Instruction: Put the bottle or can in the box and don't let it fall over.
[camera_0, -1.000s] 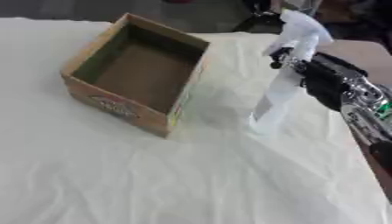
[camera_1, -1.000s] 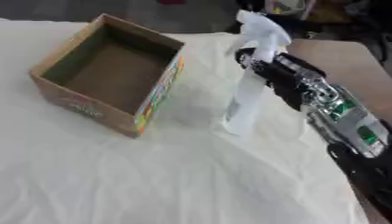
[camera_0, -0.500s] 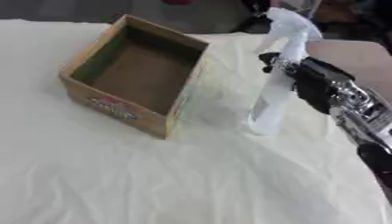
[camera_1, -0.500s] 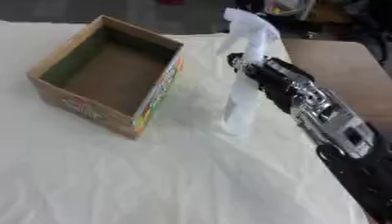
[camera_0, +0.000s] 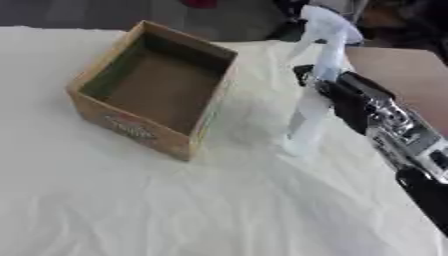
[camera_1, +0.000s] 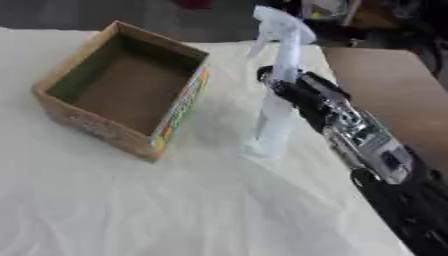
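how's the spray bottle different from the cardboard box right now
The spray bottle is tall, slim and pale; the cardboard box is low, wide and brown. The right hand is at the bottle, while nothing touches the box. The box is open and empty. Both are upright on the white cloth.

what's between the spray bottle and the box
Only bare white cloth separates the spray bottle from the box; the left eye view shows it.
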